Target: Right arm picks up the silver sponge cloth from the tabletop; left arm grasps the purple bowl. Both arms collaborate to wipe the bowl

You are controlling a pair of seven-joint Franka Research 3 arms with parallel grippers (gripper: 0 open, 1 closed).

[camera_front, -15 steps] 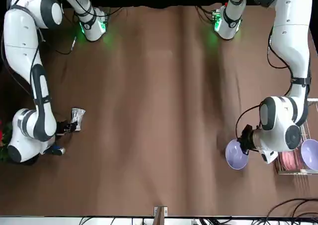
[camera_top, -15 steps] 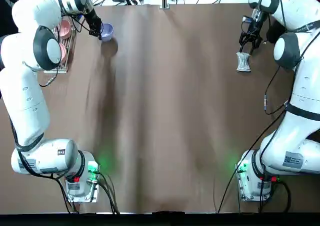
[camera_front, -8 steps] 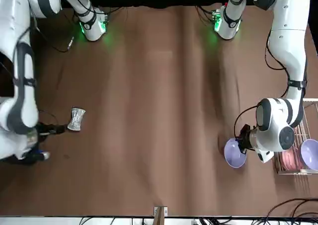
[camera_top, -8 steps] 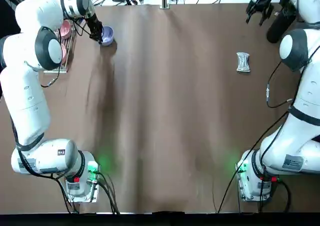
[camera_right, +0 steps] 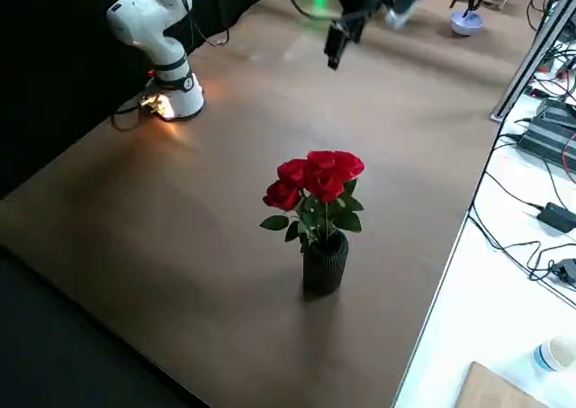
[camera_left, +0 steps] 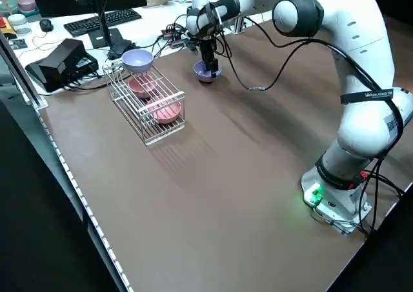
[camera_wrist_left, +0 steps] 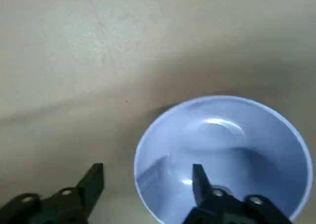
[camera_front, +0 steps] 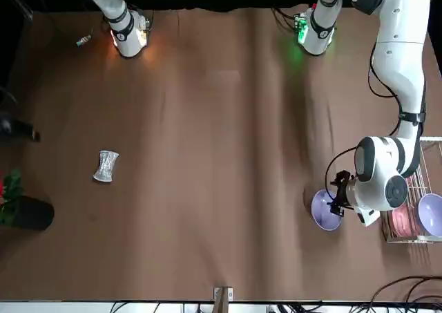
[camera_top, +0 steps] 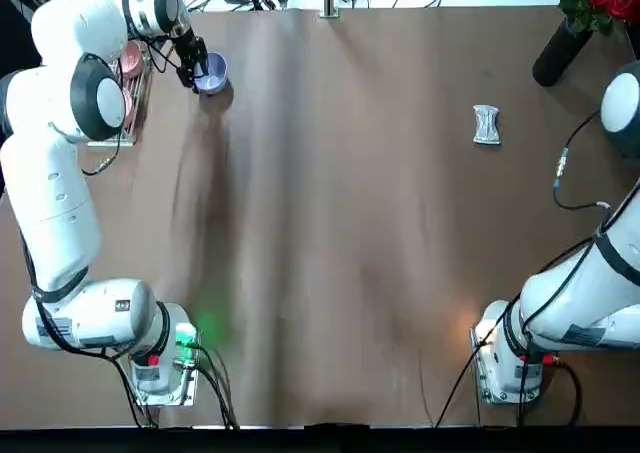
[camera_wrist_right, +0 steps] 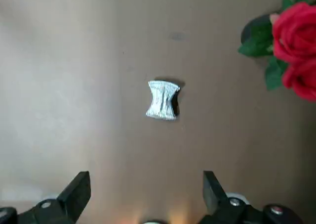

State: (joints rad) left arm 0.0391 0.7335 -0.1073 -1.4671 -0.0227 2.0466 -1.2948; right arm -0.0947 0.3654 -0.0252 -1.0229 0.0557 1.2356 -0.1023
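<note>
- The silver sponge cloth (camera_top: 486, 125) lies by itself on the brown worktop (camera_top: 330, 223), on the robot's right, its narrow waist easy to make out from here.
- The purple bowl (camera_front: 326, 210) sits well apart from it, on the robot's left, near the far edge.
- The left end effector (camera_wrist_left: 148, 189) is right down at that bowl, fingers apart, one over the glossy inside and one outside, with the rim between them.
- The right end effector (camera_wrist_right: 147, 194) hangs above the worktop on the robot's right, clear of the cloth, fingers wide apart.
- Beside the left arm I see a wire rack (camera_left: 148, 105) holding pink bowls (camera_left: 166, 110) and another lavender bowl (camera_left: 137, 59).
- Over on the right stands a dark ribbed vase (camera_right: 325, 266) of red roses (camera_right: 315, 176).
</note>
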